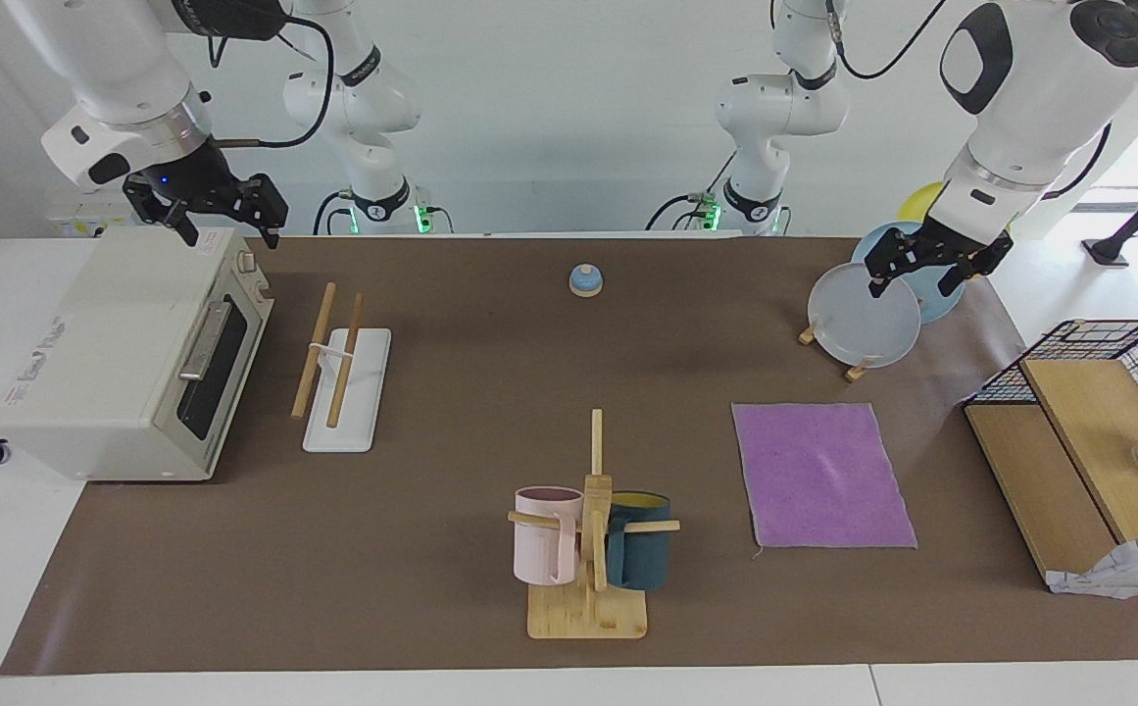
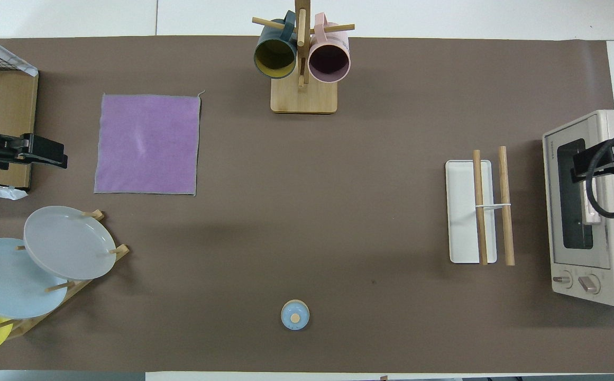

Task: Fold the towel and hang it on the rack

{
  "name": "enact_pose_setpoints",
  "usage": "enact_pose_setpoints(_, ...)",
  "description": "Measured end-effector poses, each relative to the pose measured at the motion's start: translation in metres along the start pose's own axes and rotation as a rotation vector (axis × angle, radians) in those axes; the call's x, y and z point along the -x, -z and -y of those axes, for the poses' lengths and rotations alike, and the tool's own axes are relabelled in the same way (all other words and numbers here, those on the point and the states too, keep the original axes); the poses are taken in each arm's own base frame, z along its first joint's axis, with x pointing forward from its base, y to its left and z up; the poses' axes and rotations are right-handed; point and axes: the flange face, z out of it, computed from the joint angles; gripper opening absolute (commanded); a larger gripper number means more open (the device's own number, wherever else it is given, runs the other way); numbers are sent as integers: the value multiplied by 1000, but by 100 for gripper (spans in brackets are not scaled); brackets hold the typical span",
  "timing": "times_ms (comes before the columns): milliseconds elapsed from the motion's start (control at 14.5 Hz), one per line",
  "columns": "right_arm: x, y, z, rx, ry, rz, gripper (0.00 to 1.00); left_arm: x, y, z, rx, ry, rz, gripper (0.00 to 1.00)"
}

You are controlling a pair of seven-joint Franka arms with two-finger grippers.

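Overhead view: towel (image 2: 147,144) flat (edges unobstructed).

Open mat between towel (image 1: 821,475) and rack (image 1: 343,371) — mug tree (image 1: 593,529) alongside (farther out).

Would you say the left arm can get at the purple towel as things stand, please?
Probably yes. The towel lies flat and uncovered toward the left arm's end of the table. The left gripper hangs open near the towel, clear of the plate stand, which sits nearer the robots than the towel.
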Motion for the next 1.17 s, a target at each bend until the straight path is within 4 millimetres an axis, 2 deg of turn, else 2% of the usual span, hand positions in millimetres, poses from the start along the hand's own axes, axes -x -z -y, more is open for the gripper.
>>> enact_pose_setpoints(829,0,0,0,0,0,0,100,3,-6,5,1,9,16,100)
enact_pose_setpoints(1036,0,0,0,0,0,0,100,7,-26,19,3,34,-3,100)
enact_pose_setpoints(1174,0,0,0,0,0,0,100,10,-56,27,4,48,-25,100)
